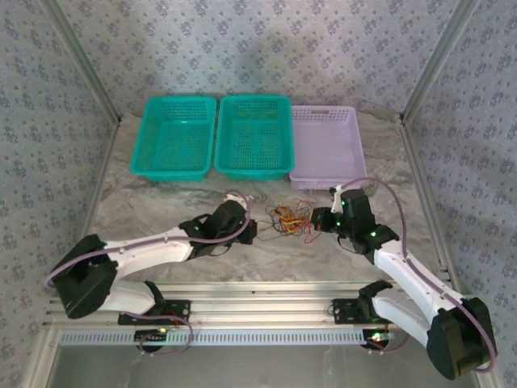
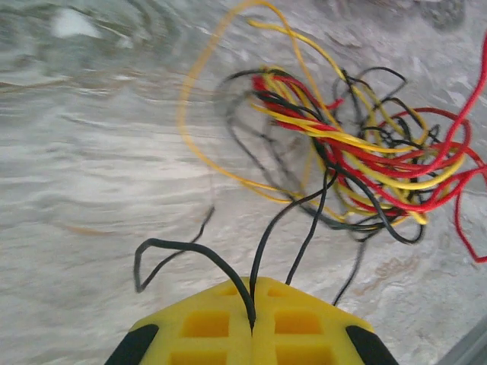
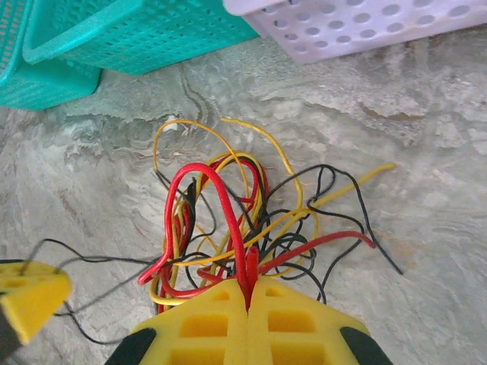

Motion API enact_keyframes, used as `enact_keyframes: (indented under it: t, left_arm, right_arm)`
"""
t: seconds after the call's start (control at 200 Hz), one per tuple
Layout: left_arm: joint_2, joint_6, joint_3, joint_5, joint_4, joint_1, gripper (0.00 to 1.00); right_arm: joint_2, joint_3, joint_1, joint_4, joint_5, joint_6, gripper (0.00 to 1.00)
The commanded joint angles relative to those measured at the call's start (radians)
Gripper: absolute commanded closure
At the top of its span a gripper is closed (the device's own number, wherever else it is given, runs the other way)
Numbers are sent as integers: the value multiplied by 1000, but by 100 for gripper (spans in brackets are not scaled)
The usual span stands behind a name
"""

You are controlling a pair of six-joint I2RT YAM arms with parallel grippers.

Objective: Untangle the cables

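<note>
A tangle of thin yellow, black and red cables [image 1: 287, 220] lies on the marble table between my two grippers. In the left wrist view the bundle [image 2: 358, 160] sits up and to the right, and my left gripper [image 2: 253, 304] is shut on a black cable [image 2: 199, 255] that loops out to the left. My right gripper [image 3: 247, 293] is shut on a red cable [image 3: 228, 217] that arches up out of the bundle [image 3: 243, 220]. From above, the left gripper [image 1: 252, 230] is left of the tangle and the right gripper [image 1: 315, 219] touches its right side.
Two teal baskets [image 1: 176, 137] [image 1: 255, 136] and a pale lilac basket [image 1: 326, 145] stand in a row at the back. Their lower walls [image 3: 137, 38] [image 3: 365, 23] are close beyond the bundle. The left gripper's yellow pad [image 3: 27, 293] shows at the lower left.
</note>
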Motion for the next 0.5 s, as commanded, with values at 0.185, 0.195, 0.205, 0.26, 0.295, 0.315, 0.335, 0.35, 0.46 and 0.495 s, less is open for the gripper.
enact_keyframes:
  t: [0.185, 0.195, 0.205, 0.26, 0.295, 0.315, 0.335, 0.35, 0.46, 0.495]
  left_arm:
    - [-267, 61, -35, -50, -273, 151, 100]
    - [-275, 63, -35, -49, -278, 156, 100]
    - [-282, 64, -35, -48, -283, 159, 100]
    - [-318, 69, -29, -46, -310, 178, 100]
    - [-336, 71, -25, -42, -328, 190, 100]
    - [-344, 72, -22, -37, -334, 195, 100]
    - [-352, 75, -20, -33, -340, 199, 100]
    - [-357, 75, -20, -30, -343, 203, 100]
    - [-370, 78, -6, -5, -367, 208, 100]
    - [-368, 82, 1, 0, -379, 208, 100]
  right_arm:
    - [3, 40, -66, -79, -56, -44, 96]
    - [4, 41, -68, -77, -59, -46, 97]
    - [7, 42, -68, -78, -59, -45, 96]
    - [16, 46, -68, -81, -61, -51, 97]
    - [22, 48, -68, -84, -61, -52, 98]
    - [27, 49, -69, -85, -59, -55, 97]
    - [31, 50, -70, -86, -59, -55, 98]
    - [34, 50, -69, -87, -59, -56, 98]
    - [47, 59, -72, -91, -63, -62, 94]
    - [45, 67, -73, -96, -60, -69, 94]
